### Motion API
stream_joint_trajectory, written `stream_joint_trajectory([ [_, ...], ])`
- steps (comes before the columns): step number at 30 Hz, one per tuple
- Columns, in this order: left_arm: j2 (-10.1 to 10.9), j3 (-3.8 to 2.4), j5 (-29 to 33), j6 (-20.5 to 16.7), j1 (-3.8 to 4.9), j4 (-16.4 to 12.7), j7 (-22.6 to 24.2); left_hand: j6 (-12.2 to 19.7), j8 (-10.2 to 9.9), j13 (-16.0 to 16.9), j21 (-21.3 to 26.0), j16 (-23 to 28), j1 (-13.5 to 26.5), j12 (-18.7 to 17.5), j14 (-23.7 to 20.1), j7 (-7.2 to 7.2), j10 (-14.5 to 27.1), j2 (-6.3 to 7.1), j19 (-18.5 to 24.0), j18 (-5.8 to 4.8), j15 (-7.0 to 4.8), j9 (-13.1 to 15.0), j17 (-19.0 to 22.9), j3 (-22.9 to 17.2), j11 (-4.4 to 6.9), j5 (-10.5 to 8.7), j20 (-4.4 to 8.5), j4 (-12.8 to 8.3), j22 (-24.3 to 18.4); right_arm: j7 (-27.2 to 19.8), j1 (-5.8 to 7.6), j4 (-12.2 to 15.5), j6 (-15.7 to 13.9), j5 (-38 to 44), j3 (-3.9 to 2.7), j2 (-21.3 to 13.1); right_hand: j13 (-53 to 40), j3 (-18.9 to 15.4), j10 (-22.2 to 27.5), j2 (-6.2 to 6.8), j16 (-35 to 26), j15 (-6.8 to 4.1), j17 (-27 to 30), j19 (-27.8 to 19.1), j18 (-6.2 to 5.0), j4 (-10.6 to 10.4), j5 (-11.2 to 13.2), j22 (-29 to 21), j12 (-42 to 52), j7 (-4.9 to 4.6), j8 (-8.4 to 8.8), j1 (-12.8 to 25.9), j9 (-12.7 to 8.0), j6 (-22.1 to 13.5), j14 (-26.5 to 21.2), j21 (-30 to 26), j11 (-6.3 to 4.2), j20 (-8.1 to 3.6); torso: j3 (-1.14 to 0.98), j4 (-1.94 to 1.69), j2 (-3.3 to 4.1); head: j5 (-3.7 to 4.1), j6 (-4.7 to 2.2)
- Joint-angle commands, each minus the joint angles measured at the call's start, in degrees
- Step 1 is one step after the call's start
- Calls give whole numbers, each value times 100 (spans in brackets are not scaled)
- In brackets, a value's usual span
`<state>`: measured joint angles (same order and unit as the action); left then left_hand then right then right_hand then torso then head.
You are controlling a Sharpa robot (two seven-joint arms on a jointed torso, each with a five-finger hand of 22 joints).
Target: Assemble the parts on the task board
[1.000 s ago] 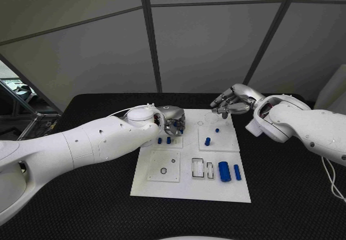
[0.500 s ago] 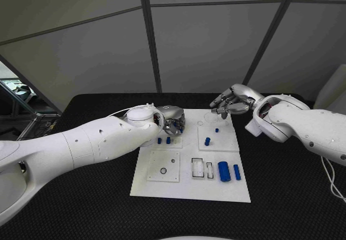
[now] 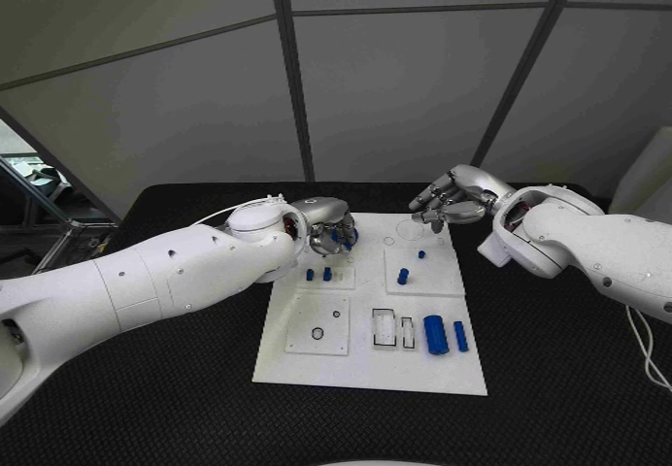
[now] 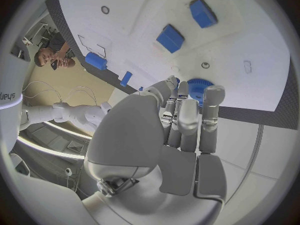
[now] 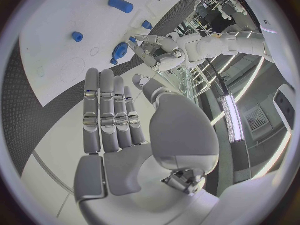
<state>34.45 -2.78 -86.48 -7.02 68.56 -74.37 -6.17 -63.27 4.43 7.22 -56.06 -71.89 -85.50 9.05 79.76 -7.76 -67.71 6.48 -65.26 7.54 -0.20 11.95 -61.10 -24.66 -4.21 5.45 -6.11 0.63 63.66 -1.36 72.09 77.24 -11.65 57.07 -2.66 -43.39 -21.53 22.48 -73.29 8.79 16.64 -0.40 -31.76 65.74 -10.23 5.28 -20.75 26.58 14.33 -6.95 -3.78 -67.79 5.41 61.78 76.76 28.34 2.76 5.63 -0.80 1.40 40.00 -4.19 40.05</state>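
- Nearest, on the flat white task board [image 3: 371,371], a fat blue plastic cylinder [image 3: 436,333] lies beside a slimmer blue rod [image 3: 461,335]. Both look light, rigid and smooth, so likely to roll; I would take them across the middle.
- Further in, short blue pegs [image 3: 318,274] stand upright in the board. They look stiff and small, best pinched by the tips.
- Beyond them, the silver left hand [image 3: 333,236] curls its fingers close round a small ribbed blue disc [image 4: 199,87]; I cannot tell whether it grips it. The ribs should help against slipping.
- Farthest, the silver right hand [image 3: 451,199] hangs over the board's far corner, fingers straight, holding nothing.
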Motion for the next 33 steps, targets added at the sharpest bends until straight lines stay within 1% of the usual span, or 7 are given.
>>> stream_joint_trajectory([
  [1,137,-80,105,-177,9,-186,23,-42,-8,-10,-24,-16,64,-37,58,10,-37,28,-49,89,3,-5,5,-9,5,-17,4,-39,10,-39,11,10,11,4,-3,-9,9,29,25,-21,-24,10,7,-20,-11,-18,-35,-7,-27,-15,-4,-11,6,33,-2,-33,2,24,1,0,2,-15,-18],
  [4,289,-148,109,-158,9,-348,-25,-46,-12,-14,-24,-12,78,-43,58,7,-40,37,-50,89,4,-10,15,-11,3,-20,4,-41,12,-39,11,11,11,4,-3,-16,9,29,25,-21,-24,10,7,-20,-11,-18,-35,-7,-27,-15,-4,-11,6,33,-2,-33,2,24,1,-4,4,-23,-15],
  [7,431,-187,111,-74,8,-456,-96,-52,-16,-19,-27,-11,99,-48,61,7,-46,45,-54,87,5,-17,23,-14,2,-27,3,-39,17,-38,11,10,15,4,-3,-21,9,29,25,-21,-24,10,7,-20,-11,-18,-35,-7,-27,-15,-4,-11,6,33,-2,-33,2,24,3,-11,3,-28,-14],
  [16,711,-217,114,288,-2,-521,-291,-69,-35,-42,-22,-5,189,-77,63,16,-62,79,-56,87,8,-45,54,-24,5,-96,0,-21,25,-33,11,9,18,4,-3,-29,12,29,21,-25,-31,9,6,-17,-12,-20,-35,-8,-29,-14,-6,-9,7,39,4,-36,1,24,2,8,3,-58,2],
  [25,695,-218,115,420,-88,-420,-332,-74,-40,-48,-23,-8,214,-85,64,20,-67,88,-59,86,8,-53,56,-27,6,-121,-1,-14,30,-35,10,5,22,4,-3,-21,14,29,19,-27,-36,9,6,-15,-12,-21,-35,-9,-30,-13,-7,-8,8,42,8,-38,0,24,2,14,4,-66,13],
  [28,677,-217,115,436,-116,-376,-339,-74,-43,-52,-19,-8,225,-90,64,22,-67,92,-57,87,8,-58,60,-28,7,-133,-2,-11,29,-35,10,5,22,4,-3,-20,14,29,19,-27,-36,9,6,-15,-12,-21,-35,-9,-30,-13,-7,-8,8,42,8,-38,0,24,3,22,5,-70,-2],
  [33,661,-215,116,461,-150,-336,-335,-72,-47,-55,-18,-5,235,-95,62,23,-65,97,-58,86,8,-62,67,-30,7,-142,-2,-8,31,-37,10,1,18,4,-3,-21,14,29,19,-27,-36,9,6,-15,-12,-21,-35,-9,-30,-13,-7,-8,8,42,8,-38,0,24,-1,7,0,-63,-1],
])
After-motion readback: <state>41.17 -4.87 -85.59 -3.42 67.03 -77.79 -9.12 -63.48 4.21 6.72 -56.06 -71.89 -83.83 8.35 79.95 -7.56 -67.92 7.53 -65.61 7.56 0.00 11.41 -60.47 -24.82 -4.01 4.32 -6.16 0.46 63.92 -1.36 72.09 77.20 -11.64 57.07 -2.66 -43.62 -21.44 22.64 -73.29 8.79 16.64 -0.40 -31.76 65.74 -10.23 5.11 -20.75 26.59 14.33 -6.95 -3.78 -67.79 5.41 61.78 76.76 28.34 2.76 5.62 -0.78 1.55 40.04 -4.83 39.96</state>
